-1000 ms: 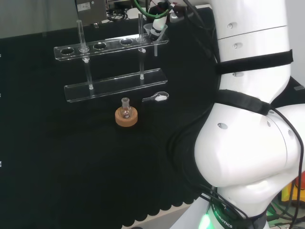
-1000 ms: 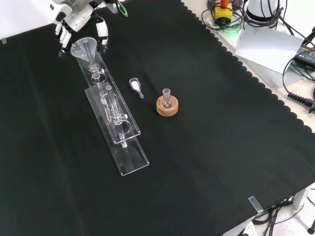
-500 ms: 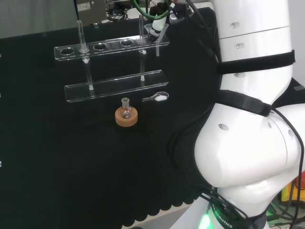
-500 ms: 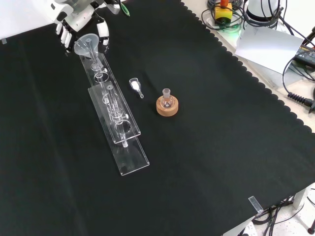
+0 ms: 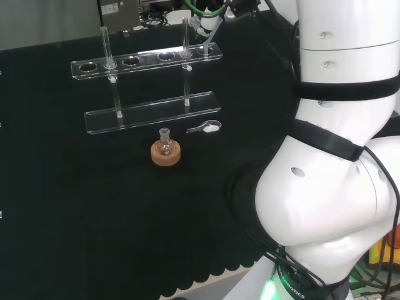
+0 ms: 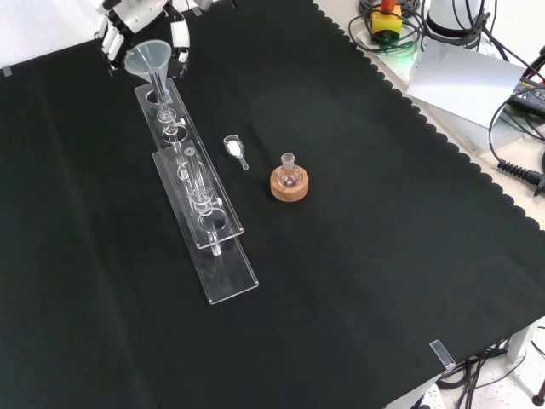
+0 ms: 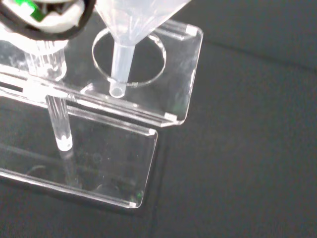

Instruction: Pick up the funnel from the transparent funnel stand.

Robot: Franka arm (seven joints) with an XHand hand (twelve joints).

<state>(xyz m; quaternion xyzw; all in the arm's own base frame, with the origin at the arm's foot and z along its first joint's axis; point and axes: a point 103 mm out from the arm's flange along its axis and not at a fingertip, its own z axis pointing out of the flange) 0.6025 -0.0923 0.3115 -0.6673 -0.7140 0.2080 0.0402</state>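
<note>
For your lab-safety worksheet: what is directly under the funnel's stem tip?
Under the funnel stem tip lies the stand top plate by its end hole; the hand covers part of the cone.

The bench is seen from behind and above the arm's base in the head view, and from the opposite front side – looking down – in the front view. The clear stand is shared by both and seen close up from the wrist.

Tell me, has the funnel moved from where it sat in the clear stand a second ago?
Yes. In the front view the funnel has risen toward the top edge with the robot hand, away from the stand, which has shifted only slightly.
</note>
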